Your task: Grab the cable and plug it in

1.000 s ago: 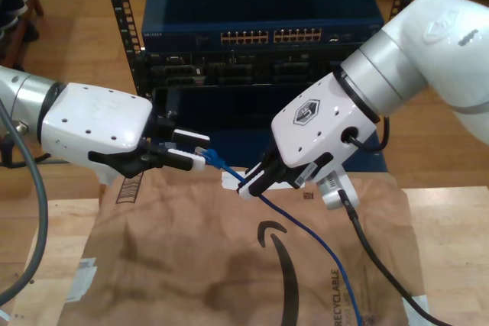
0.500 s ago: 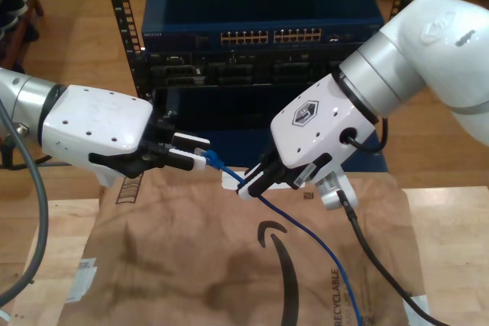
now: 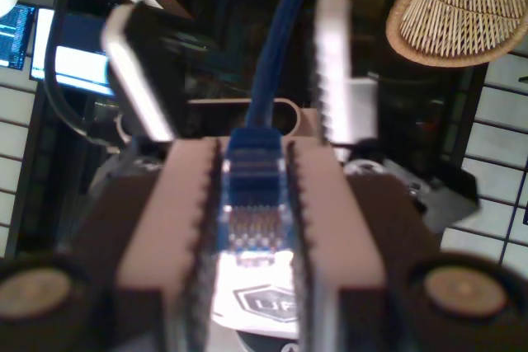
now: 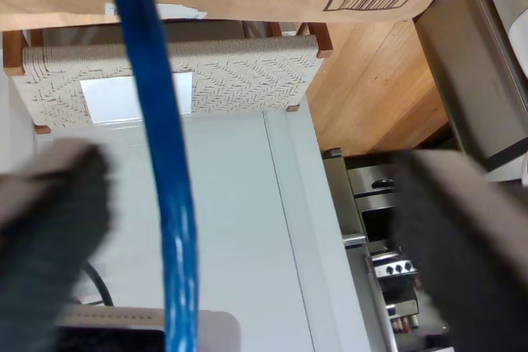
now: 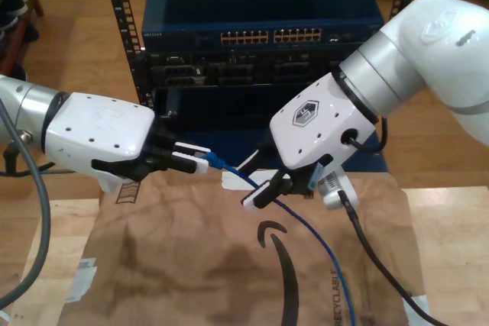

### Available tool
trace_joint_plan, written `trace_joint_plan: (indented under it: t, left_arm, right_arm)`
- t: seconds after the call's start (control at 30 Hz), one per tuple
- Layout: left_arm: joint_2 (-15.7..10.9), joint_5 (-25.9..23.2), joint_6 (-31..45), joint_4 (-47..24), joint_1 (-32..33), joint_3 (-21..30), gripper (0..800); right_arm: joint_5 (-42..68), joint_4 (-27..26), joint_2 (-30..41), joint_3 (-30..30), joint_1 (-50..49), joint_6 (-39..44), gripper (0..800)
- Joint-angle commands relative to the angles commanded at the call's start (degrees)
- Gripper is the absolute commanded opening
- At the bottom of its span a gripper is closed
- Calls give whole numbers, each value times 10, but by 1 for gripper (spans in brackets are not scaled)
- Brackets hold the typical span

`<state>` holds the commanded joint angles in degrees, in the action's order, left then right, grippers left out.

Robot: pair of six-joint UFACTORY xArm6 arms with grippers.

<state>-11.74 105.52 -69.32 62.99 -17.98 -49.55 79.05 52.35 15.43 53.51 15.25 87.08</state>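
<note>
Light, limp blue Ethernet cable (image 5: pixel 306 227) with its small, probably brittle plug (image 3: pixel 252 204) clamped between my first gripper (image 3: pixel 252 228) pads in front of the network switch (image 5: pixel 263 37), best held there; my second gripper (image 5: pixel 260 185) spread apart around the cord.

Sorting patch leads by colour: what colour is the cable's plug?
Translucent blue, like the cable; the plug shows best in the first wrist view.

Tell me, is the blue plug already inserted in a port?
Not inserted. The plug is clamped in my first end effector, in the air before the switch.
</note>
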Motion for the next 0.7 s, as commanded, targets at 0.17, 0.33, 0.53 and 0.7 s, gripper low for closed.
trace_joint_plan:
  t: [0.17,0.33,0.53,0.7]
  left_arm:
    - [63,79,-43,18,0,-25,13]
    - [90,84,-97,18,1,-26,13]
    - [126,92,-149,18,-13,-31,13]
    - [175,136,-186,38,-44,-51,13]
  right_arm:
    - [-40,1,36,-20,2,-17,783]
    - [-162,-2,108,-56,9,-52,784]
    - [-268,-2,176,-83,15,-103,787]
    - [-360,-5,194,-117,107,-123,789]
